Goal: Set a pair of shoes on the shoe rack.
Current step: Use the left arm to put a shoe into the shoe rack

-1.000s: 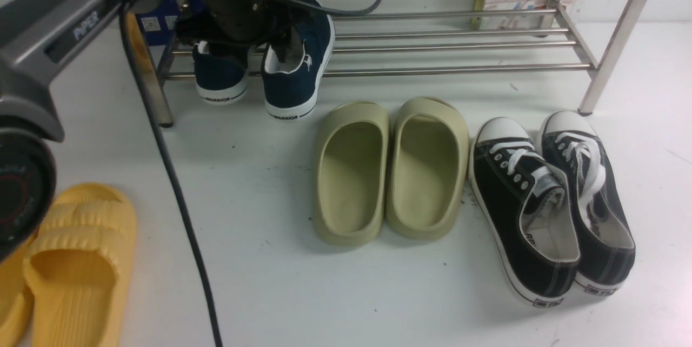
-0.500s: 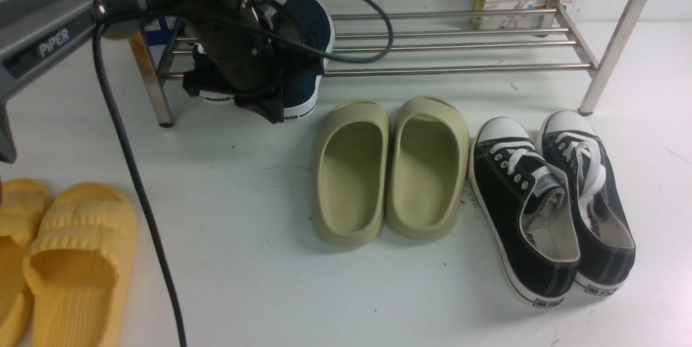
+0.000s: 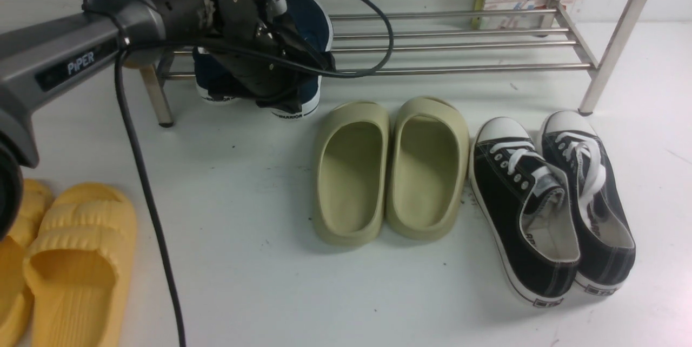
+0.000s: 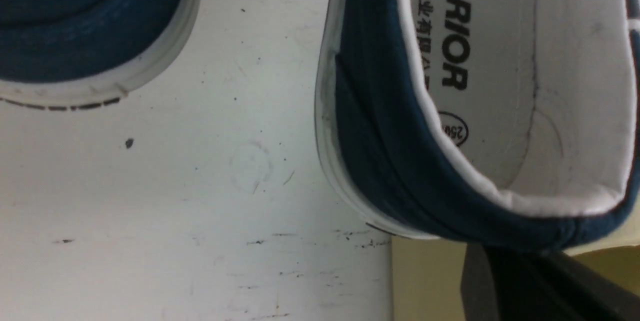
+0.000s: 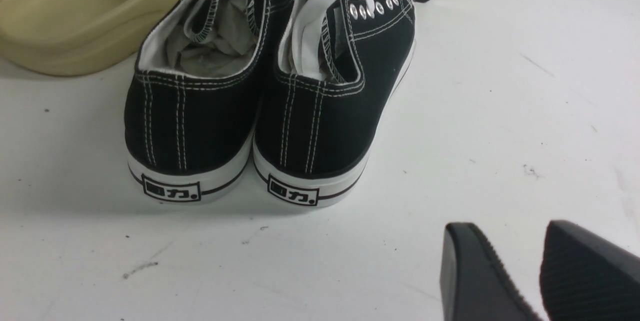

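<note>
A robotics lab mock-up of a home entryway: a scuffed white surface (image 3: 243,293), a steel shoe rack (image 3: 459,45) right behind the left gripper (image 3: 273,99), olive slippers (image 3: 392,168) and black sneakers (image 3: 551,201) off to its right, yellow slippers (image 3: 70,260) nearer the robot.

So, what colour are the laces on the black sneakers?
The laces are white; the front view shows them best.

Your left arm (image 3: 65,66) reaches forward from the left, wrist tipped downward, with the left gripper (image 3: 281,99) closed tight. Your right gripper (image 5: 510,233) hangs with its fingers (image 5: 475,271) parted, holding nothing.
</note>
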### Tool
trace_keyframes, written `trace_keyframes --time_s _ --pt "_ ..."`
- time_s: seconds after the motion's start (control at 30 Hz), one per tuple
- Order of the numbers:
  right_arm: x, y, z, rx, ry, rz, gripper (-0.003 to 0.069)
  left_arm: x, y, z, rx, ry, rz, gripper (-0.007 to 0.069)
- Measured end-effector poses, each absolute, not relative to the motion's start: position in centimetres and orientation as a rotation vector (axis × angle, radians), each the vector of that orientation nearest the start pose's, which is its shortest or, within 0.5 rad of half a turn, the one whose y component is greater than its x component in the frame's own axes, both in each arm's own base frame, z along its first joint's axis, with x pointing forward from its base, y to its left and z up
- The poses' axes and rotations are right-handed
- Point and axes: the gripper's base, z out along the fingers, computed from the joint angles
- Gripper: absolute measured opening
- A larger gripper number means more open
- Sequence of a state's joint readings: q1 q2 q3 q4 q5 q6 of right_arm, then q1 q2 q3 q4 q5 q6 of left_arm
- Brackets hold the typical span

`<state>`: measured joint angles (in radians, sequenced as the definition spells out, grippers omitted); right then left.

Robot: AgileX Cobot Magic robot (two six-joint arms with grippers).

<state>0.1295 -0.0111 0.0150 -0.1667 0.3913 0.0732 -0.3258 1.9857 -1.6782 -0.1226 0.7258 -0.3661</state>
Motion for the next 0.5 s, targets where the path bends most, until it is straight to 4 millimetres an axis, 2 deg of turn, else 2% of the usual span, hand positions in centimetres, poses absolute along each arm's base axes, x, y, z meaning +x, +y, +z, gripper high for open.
trace_keyframes --time_s 0.5 --pt "5.2 0.1 17.4 -0.153 1.867 -0.026 0.0246 43.7 -14.3 26.0 -0.221 2.441 -0.313 -0.0013"
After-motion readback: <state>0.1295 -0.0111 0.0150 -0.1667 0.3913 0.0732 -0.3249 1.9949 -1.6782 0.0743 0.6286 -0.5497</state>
